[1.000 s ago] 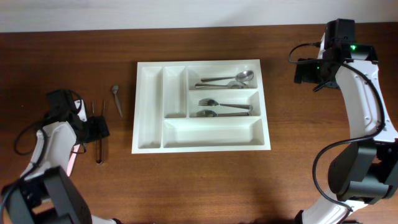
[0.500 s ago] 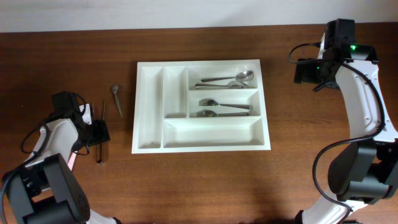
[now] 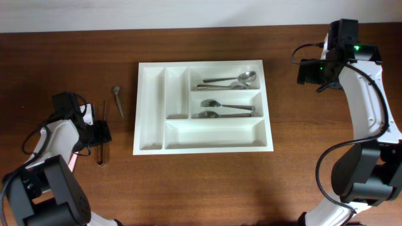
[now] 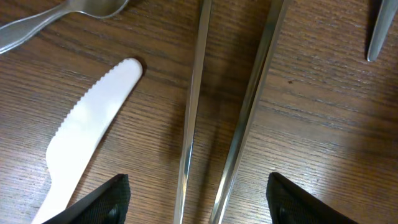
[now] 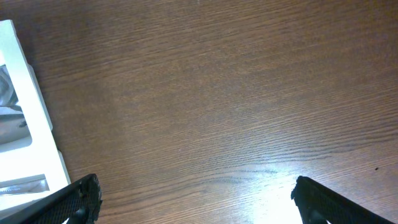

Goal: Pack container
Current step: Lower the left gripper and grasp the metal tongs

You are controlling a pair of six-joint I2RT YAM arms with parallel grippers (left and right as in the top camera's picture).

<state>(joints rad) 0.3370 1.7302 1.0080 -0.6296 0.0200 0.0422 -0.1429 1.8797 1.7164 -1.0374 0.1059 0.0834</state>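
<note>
Overhead: L end effector (image 3: 99, 134) low, straddling metal strips (image 4: 193, 93).

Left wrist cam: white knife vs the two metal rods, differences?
The white knife is matte plastic, broad, serrated; the metal rods are shiny, thin, smooth-edged. The knife lies diagonally; the rods run near-vertical in frame, between the fingers of the left gripper. Both lie on the table.
</note>
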